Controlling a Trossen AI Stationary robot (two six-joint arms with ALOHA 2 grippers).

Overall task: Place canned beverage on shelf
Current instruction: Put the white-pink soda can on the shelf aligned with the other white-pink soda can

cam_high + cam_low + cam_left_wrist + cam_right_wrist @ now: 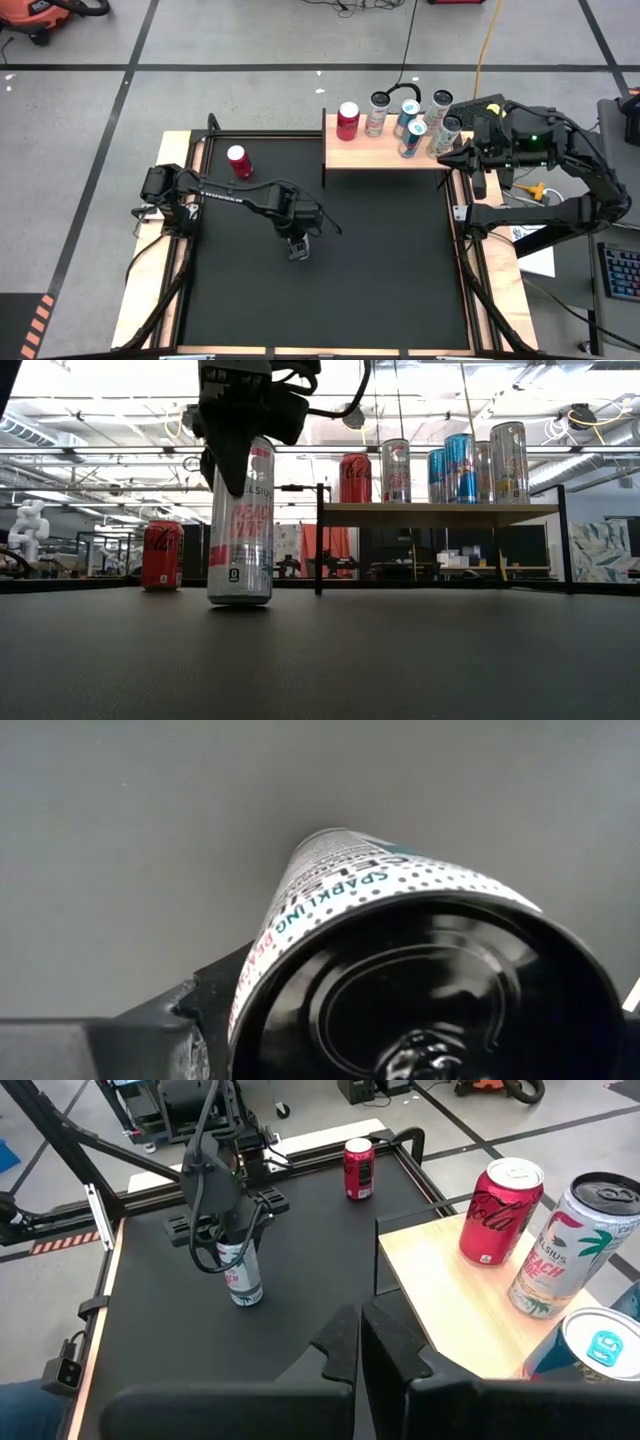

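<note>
Six cans stand on the shelf (385,153); the left gripper (238,465) straddles an upright tall sparkling-water can (241,530) on the black table (400,270), jaws parted around its top. Right gripper (360,1342) waits closed beside the shelf.

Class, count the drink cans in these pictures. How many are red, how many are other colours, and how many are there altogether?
Red cans: 2 (shelf red can, table red can)
Other-coloured cans: 6 (five on the shelf, plus the tall can standing on the table)
Total: 8
</note>
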